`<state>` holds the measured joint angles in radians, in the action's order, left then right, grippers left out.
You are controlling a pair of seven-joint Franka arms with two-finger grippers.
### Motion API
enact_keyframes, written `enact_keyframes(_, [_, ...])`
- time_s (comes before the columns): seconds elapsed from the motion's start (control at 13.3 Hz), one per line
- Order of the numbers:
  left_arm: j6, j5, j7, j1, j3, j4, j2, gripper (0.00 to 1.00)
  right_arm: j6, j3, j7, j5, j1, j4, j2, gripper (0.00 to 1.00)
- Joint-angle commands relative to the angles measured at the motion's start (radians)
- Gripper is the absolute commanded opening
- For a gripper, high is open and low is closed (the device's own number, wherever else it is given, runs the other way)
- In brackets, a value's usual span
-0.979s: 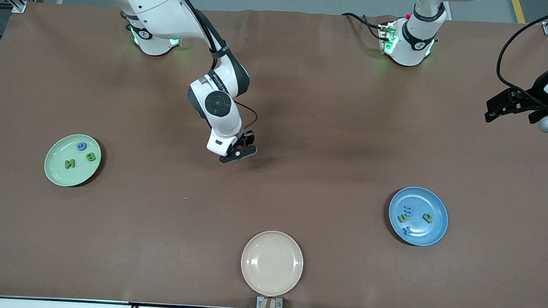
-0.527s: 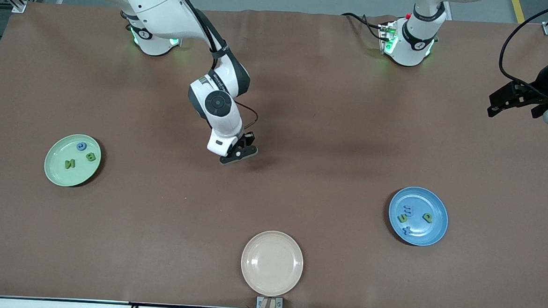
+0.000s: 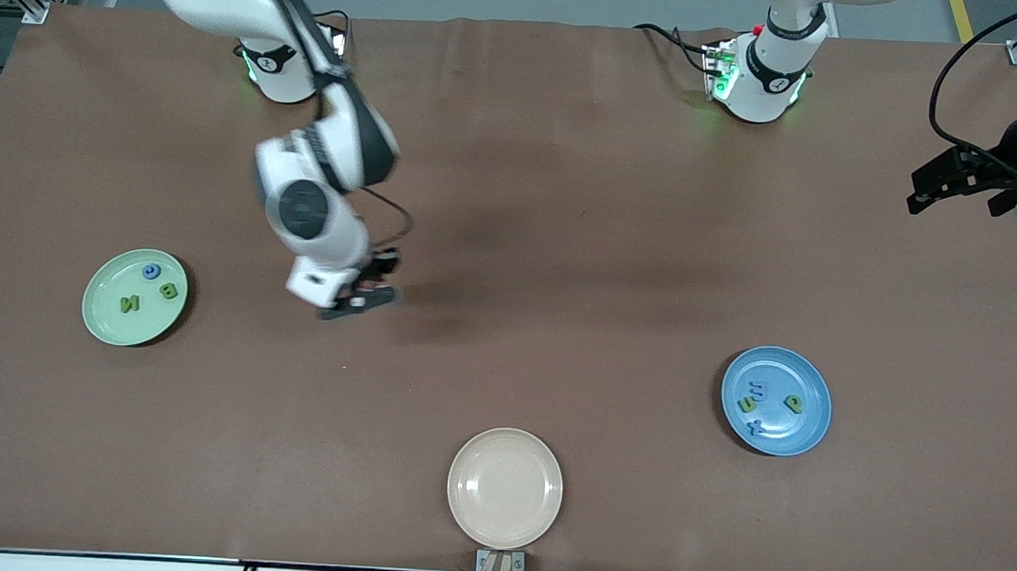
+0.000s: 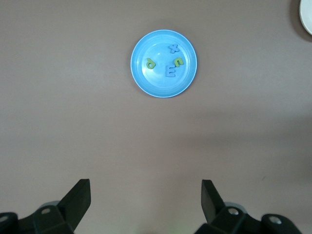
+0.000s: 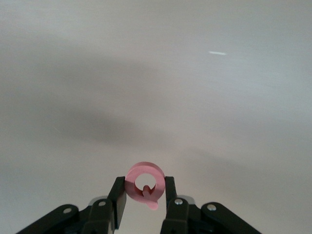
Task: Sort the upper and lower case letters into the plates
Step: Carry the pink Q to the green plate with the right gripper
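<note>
A: Table [image 3: 563, 236] first, what lay on it?

B: Brown cloth all over. Three plates sat on it: a green plate [image 3: 102, 321] toward the right arm's end, a blue plate [image 3: 810, 427] toward the left arm's end, and a beige plate [image 3: 505, 488] between them, nearest the front camera and bare.

A: And the arms?

B: The right gripper [image 3: 360, 299] hung over bare cloth between the green plate and the middle of the table. The left gripper [image 3: 945, 182] waited over the table's edge at the left arm's end, fingers spread wide with nothing between them; its wrist view looked down on the blue plate.

A: Where was the pink letter [image 5: 145, 184]?

B: Between the right gripper's fingers [image 5: 119, 202], clenched from both sides. It was a ring with a small tail, standing up past the fingertips, clear of the cloth.

A: The other letters?

B: Three in the green plate: a blue round one [image 3: 151, 271], a green B [image 3: 169, 290] and a green N [image 3: 129, 304]. Four in the blue plate: a blue E [image 4: 170, 71], a green u-shaped one [image 4: 178, 61], a blue x [image 4: 173, 48] and a green p-shaped one [image 4: 150, 63], all lying flat and close together.
</note>
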<state>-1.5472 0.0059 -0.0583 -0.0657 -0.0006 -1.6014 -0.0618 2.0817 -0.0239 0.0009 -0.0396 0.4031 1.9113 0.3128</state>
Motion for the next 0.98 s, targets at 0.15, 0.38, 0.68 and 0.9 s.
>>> enact_keyframes(0.15, [-0.007,-0.015,0.009,0.069,-0.076,-0.028,-0.030,1.00,-0.048,0.024,-0.405,0.068,-0.350,0.072,-0.103,0.10])
enact_keyframes(0.38, [-0.008,-0.012,0.003,0.075,-0.094,-0.028,-0.030,1.00,0.090,0.024,-0.573,0.099,-0.516,0.095,-0.065,0.10])
enact_keyframes(0.68, [-0.010,-0.003,-0.011,0.072,-0.108,-0.028,-0.035,1.00,0.257,0.022,-0.621,0.107,-0.638,0.094,0.080,0.11])
enact_keyframes(0.9, [-0.010,0.008,-0.028,0.066,-0.122,-0.026,-0.039,1.00,0.282,0.022,-0.621,0.121,-0.679,0.061,0.147,0.12])
